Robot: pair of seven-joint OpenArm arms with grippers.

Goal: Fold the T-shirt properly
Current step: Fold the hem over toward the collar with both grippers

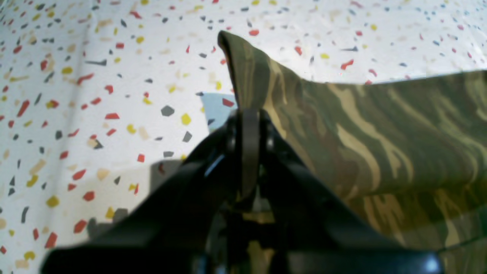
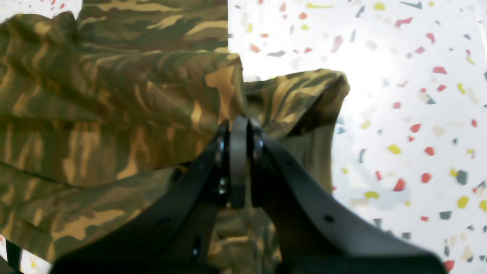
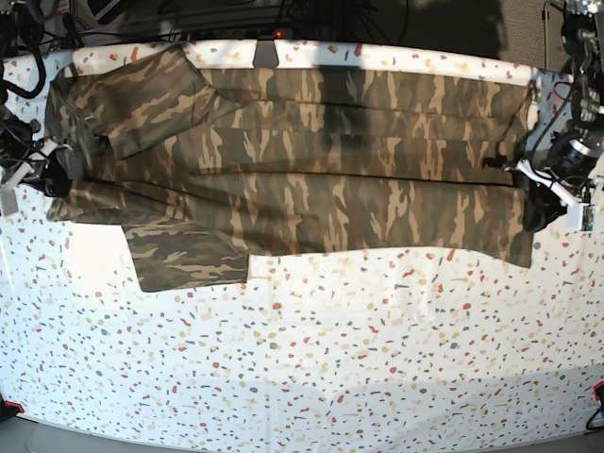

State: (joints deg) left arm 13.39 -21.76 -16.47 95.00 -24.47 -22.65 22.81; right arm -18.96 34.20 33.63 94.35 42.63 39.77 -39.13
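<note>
The camouflage T-shirt (image 3: pixel 330 179) lies stretched sideways across the far half of the table, with one sleeve (image 3: pixel 184 255) hanging toward the front at the left. My left gripper (image 3: pixel 540 196) is at the shirt's right edge, and in the left wrist view it (image 1: pixel 249 114) is shut on a raised fold of the T-shirt (image 1: pixel 380 133). My right gripper (image 3: pixel 57 175) is at the shirt's left edge, and in the right wrist view it (image 2: pixel 239 123) is shut on bunched cloth of the T-shirt (image 2: pixel 114 106). The collar is not visible.
The table (image 3: pixel 311 359) has a white cover speckled with coloured chips. Cables and dark equipment (image 3: pixel 283 14) run along the back edge. The arm bases stand at the far left (image 3: pixel 14 123) and far right (image 3: pixel 580 113).
</note>
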